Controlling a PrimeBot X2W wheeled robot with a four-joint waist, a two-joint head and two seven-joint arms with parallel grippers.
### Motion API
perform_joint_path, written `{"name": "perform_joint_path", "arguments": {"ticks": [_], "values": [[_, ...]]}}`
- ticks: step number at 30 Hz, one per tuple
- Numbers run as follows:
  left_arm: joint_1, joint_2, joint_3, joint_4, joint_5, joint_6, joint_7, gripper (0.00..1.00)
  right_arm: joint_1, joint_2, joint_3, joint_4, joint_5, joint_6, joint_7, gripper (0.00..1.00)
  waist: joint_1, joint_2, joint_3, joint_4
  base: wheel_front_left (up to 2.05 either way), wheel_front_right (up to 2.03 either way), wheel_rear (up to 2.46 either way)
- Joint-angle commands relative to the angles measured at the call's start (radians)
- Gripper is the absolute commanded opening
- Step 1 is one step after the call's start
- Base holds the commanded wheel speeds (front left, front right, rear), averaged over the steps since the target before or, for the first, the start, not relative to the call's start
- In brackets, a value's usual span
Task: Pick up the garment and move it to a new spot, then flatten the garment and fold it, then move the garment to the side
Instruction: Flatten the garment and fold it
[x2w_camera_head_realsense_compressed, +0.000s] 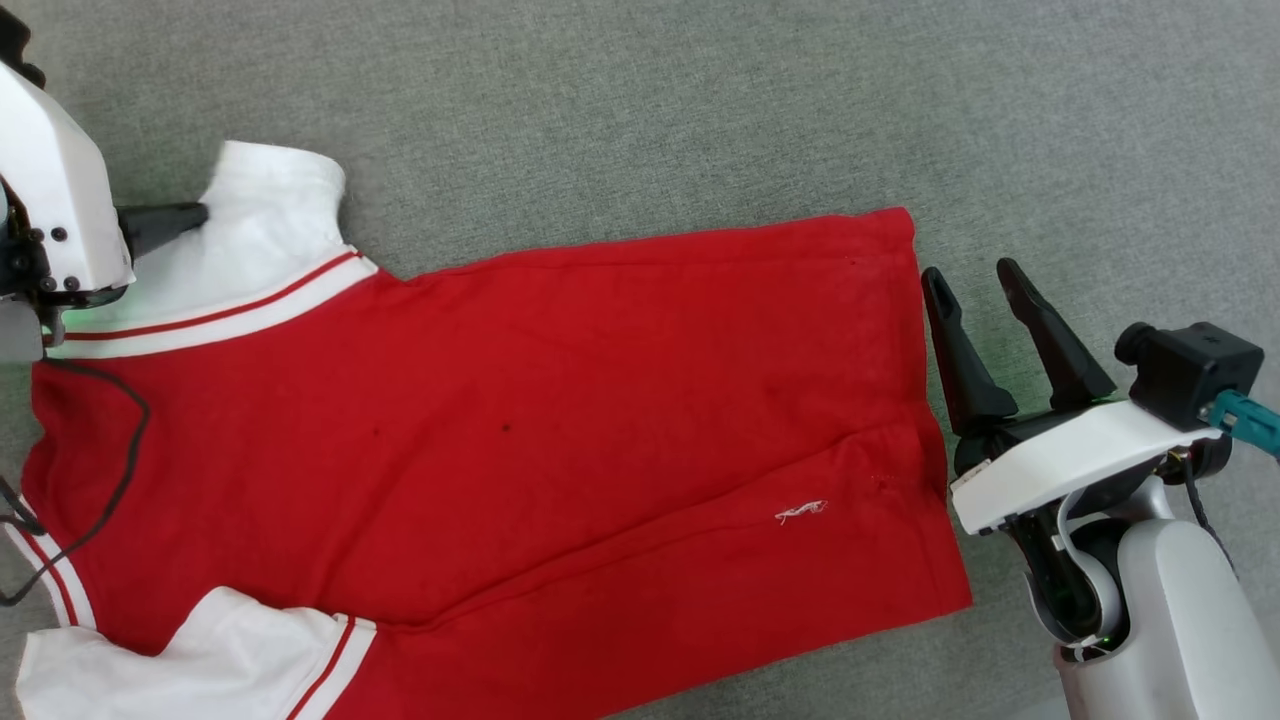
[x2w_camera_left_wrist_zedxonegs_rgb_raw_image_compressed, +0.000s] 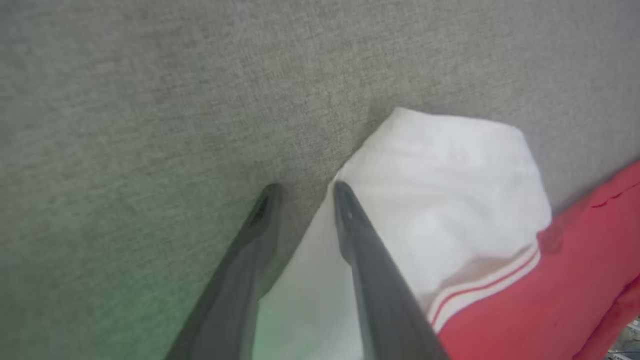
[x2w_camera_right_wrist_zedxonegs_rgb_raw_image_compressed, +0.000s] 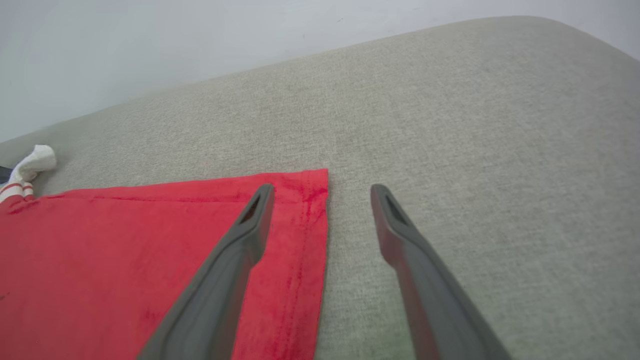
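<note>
Jaws of the left gripper (x2w_camera_left_wrist_zedxonegs_rgb_raw_image_compressed: 305, 191): narrow gap, not closed. In the left wrist view the finger toward 3 o'clock lies over the edge of the white short sleeve (x2w_camera_left_wrist_zedxonegs_rgb_raw_image_compressed: 450, 200) and the other over bare surface, with the sleeve edge running up between them. Cannot tell whether either finger presses the cloth. Jaws of the right gripper (x2w_camera_right_wrist_zedxonegs_rgb_raw_image_compressed: 322, 188): wide apart, holding nothing. One finger is above the red hem corner, the other above the surface just beside it.

Garment, a large red jersey T-shirt (x2w_camera_head_realsense_compressed: 550, 420) with red-white striped trim, lies spread mostly flat on the grey woven fabric surface (x2w_camera_head_realsense_compressed: 700, 100). In the head view its plain side is up, hem toward 3 o'clock, shoulders toward 9. The sleeve at the left gripper is at 10 o'clock, its end curled up. The second white sleeve (x2w_camera_head_realsense_compressed: 200, 660) is at 7 o'clock, lying partly over the red body. A long diagonal crease crosses the lower half. The small white hem logo (x2w_camera_head_realsense_compressed: 800, 513) is at 4 o'clock, near the right gripper. A thin black cable (x2w_camera_head_realsense_compressed: 125, 470) loops over the shoulder end at 9 o'clock. A pale wall (x2w_camera_right_wrist_zedxonegs_rgb_raw_image_compressed: 150, 40) stands behind the surface in the right wrist view.
</note>
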Motion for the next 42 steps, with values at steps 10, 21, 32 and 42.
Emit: {"name": "perform_joint_path", "arguments": {"ticks": [10, 21, 32, 42], "values": [[0.071, -0.1, -0.045, 0.057, 0.036, -0.026, -0.112, 0.0, -0.084, -0.049, -0.006, 0.071, 0.114, 0.0, 0.178, 1.0, 0.0, 0.0, -0.065, 0.045, 0.0, 0.0, 0.0], [0.107, -0.193, -0.045, 0.074, 0.056, -0.064, -0.319, 0.0, -0.22, -0.153, 0.028, 0.333, 0.153, 0.0, 0.489, 1.0, 0.0, 0.0, -0.25, 0.154, 0.0, 0.0, 0.0], [0.116, -0.226, -0.065, 0.041, 0.06, -0.08, -0.373, 0.0, -0.348, -0.179, 0.047, 0.52, 0.157, 0.0, 0.61, 1.0, 0.0, 0.0, -0.245, 0.224, 0.0, 0.0, 0.0], [0.073, -0.229, -0.082, 0.02, 0.072, -0.088, -0.403, 0.0, -0.429, -0.146, 0.068, 0.72, 0.146, 0.0, 0.76, 0.28, 0.0, 0.0, -0.183, 0.262, 0.0, 0.0, 0.0]]}}
